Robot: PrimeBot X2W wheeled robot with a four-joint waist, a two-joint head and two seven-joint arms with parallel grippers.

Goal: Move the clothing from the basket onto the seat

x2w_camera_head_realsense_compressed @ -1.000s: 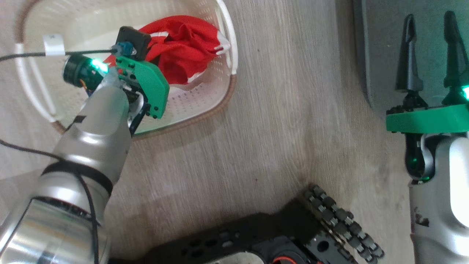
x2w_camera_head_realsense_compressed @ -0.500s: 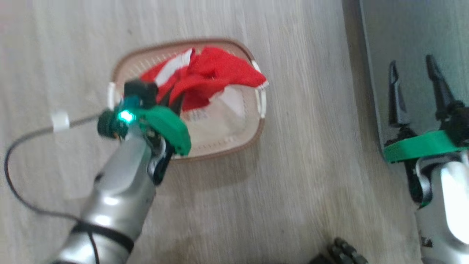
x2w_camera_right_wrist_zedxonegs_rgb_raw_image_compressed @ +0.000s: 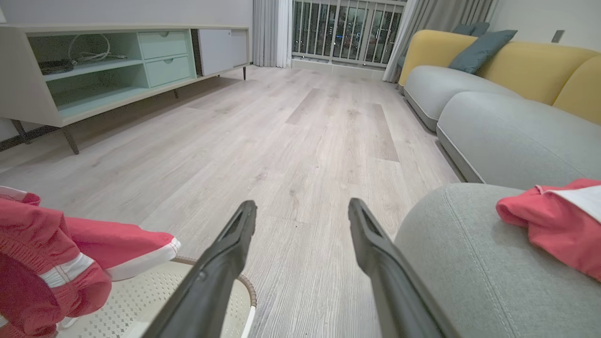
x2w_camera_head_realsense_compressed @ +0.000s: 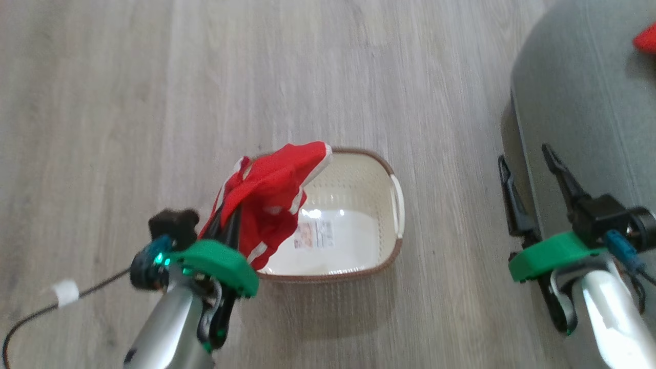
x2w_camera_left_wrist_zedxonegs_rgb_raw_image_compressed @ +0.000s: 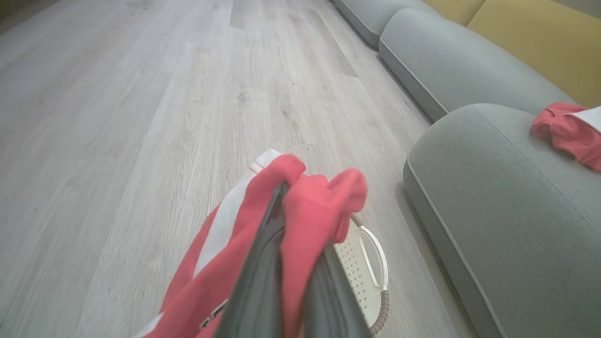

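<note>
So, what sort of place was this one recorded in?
Most likely a home living room: a grey and yellow sofa with cushions, a low media cabinet with drawers, and curtained glass doors, all on wood-look plank flooring.

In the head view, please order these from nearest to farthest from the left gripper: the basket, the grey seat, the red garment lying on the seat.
1. Basket: on the floor just right of the left gripper, partly under the held garment.
2. Grey seat: at the far right.
3. Red garment on the seat: upper right corner, farthest.
</note>
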